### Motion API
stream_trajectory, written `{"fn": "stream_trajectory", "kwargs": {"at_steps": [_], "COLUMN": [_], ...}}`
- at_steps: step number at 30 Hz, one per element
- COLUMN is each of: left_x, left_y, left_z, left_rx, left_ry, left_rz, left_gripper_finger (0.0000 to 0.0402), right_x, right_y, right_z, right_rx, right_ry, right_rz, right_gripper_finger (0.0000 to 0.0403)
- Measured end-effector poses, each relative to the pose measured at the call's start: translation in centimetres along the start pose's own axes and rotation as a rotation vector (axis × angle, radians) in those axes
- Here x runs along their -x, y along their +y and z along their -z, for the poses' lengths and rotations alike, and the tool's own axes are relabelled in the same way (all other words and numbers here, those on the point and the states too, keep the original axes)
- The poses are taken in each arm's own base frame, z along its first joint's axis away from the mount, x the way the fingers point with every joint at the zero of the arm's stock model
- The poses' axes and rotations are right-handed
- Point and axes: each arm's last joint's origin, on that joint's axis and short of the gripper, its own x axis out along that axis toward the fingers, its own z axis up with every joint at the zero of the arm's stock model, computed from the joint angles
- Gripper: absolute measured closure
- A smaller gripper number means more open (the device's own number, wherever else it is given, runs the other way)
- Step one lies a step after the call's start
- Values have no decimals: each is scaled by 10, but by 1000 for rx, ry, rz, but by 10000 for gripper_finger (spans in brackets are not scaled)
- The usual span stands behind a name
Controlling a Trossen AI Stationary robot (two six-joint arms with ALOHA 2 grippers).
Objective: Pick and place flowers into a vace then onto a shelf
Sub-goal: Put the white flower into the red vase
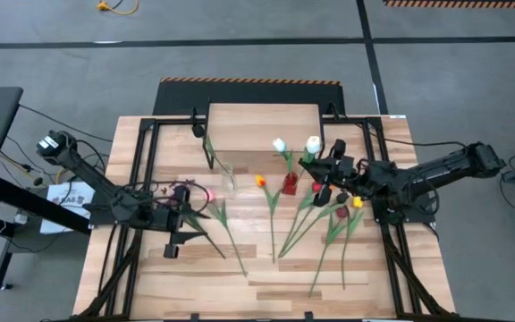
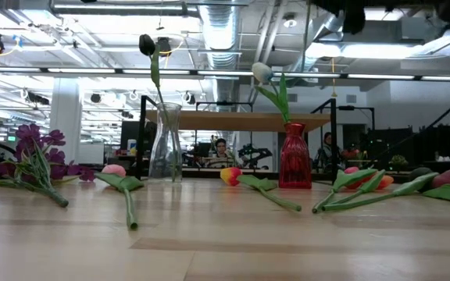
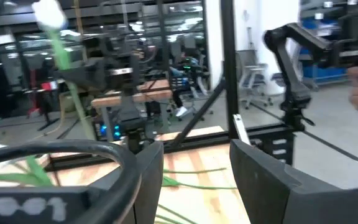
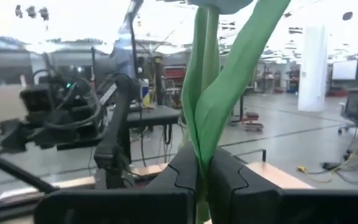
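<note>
My right gripper is shut on an upright white tulip, near the red vase. That vase stands on the table with another white tulip in it. The clear vase holds a dark tulip. The shelf stands at the table's far side. My left gripper is open and holds nothing, at the table's left near the purple sprigs and a pink tulip, which lie flat. More tulips lie right of the middle. My right gripper pinches the white tulip's green stem between its two fingers, together with a leaf that runs up beside it. The fingers lie across the stem, which stands upright with the head above them. The gripper hides the stem's lower end.
An orange-yellow tulip lies between the two vases. Several tulips lie on the tabletop's right half. The black frame rails run along both sides of the table. People sit in the room beyond.
</note>
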Motion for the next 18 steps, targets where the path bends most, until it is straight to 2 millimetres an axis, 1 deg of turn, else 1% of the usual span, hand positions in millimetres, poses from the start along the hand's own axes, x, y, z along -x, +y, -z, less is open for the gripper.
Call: {"fn": "stream_trajectory", "kwargs": {"at_steps": [4, 12, 18], "left_x": [0, 0, 0], "left_y": [-1, -1, 0], "left_z": [1, 1, 1], "left_rx": [-26, -30, -31], "left_ry": [5, 7, 7], "left_rz": [30, 16, 8], "left_gripper_finger": [227, 227, 227], "right_x": [0, -11, -18], "right_y": [-2, -1, -10], "right_z": [17, 30, 39], "right_rx": [-23, 31, 65], "right_ry": [35, 47, 69], "right_rz": [19, 78, 158], "right_gripper_finger": [396, 395, 395]}}
